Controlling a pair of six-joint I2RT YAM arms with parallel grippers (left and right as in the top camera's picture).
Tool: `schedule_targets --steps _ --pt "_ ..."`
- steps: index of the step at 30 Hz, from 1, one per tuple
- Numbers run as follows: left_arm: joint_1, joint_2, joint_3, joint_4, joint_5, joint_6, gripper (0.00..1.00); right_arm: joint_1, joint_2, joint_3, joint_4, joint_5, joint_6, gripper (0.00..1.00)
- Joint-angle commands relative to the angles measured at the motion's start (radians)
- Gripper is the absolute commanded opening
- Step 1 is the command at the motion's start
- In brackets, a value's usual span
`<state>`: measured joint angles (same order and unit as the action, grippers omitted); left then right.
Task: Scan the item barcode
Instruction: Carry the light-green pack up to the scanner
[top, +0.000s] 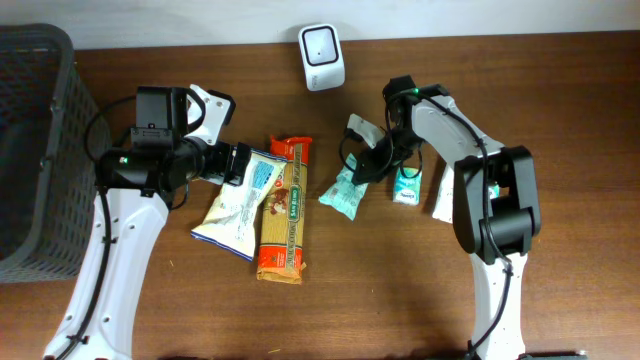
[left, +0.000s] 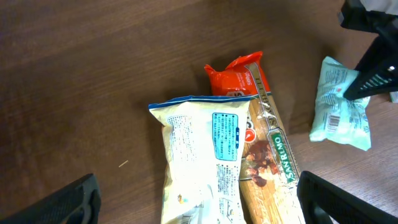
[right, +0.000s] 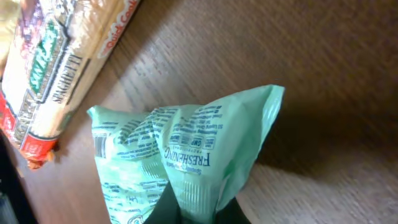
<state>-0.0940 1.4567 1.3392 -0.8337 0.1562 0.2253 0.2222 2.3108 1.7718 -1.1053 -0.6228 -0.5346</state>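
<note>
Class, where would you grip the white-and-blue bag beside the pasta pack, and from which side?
Pinch the white-and-blue bag by its flat blue-edged end seam, from above, at the corner away from the pasta pack: it lies flat, and the pack crowds its other side.

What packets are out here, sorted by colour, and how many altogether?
Blue-and-white plastic snack bag: 1
Orange-red spaghetti pack: 1
Mint-green plastic pouch: 1
Small green-and-white packet: 1
Flat white packet: 1
Total: 5. A pale item behind the mint-green pouch is too unclear to count.
</note>
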Motion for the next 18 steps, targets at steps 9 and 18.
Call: schedule_targets --steps 9,18 --pt "0.003 -0.01 0.007 0.002 0.0 0.016 0.99 0.078 -0.053 0.539 0.123 0.565 0.372 0.04" --pt "0.003 -0.01 0.007 0.002 0.0 0.016 0.99 0.203 0.118 0.528 0.988 1.048 -0.317 0.04"
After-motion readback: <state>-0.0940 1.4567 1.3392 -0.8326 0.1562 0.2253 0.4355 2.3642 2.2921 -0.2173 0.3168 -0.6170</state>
